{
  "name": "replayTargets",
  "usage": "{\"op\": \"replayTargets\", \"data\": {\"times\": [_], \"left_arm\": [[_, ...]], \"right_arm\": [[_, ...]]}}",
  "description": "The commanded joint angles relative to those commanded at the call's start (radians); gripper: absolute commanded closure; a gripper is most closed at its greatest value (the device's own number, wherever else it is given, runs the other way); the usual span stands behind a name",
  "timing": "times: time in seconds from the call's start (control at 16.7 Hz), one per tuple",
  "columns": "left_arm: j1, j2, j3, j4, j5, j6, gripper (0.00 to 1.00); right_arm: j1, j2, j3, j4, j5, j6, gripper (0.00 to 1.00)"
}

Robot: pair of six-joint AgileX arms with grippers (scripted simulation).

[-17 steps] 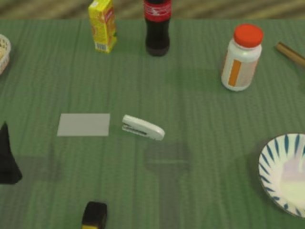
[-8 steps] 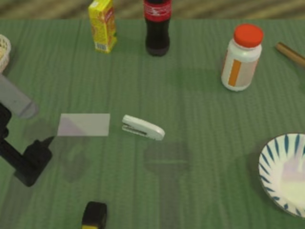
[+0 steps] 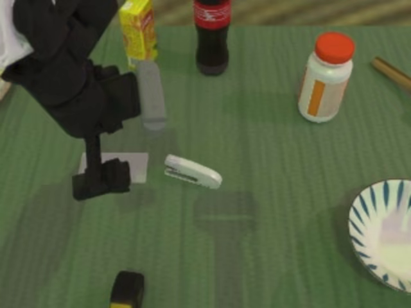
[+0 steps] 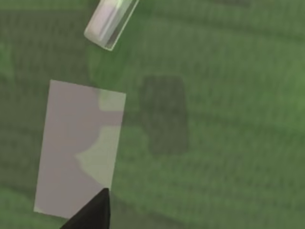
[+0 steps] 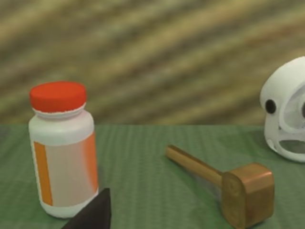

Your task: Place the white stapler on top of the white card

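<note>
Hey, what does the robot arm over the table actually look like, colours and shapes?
The left arm is chunky matte black with rounded segments, a white part near the picture's top-left corner, and a blocky black pincer. Each wrist view shows only a dark pointed fingertip. No cables or markings show.

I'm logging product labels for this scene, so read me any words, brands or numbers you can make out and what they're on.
None can be read.
Yellow carton: print too blurred.
Cola bottle: red label, lettering illegible.
Pill bottle: orange stripe only, no text.
White stapler, white card, striped plate, wooden mallet: unmarked.
</note>
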Motion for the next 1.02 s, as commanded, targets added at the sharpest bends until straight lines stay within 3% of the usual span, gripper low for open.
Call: {"op": "replayTargets", "data": {"times": [0.54,0.78,1.02], "left_arm": [[-0.130,0.563,0.597,-0.256,-0.111,0.311,0.00],[-0.147,0.649,0.719,-0.275,-0.154,0.358,0.00],[-0.148,0.656,0.730,-0.276,-0.158,0.361,0.00]], "right_arm": [[0.000,0.000,0.000,0.000,0.000,0.000,0.00],[0.000,0.000,0.000,0.000,0.000,0.000,0.00],[0.000,0.000,0.000,0.000,0.000,0.000,0.00]]}}
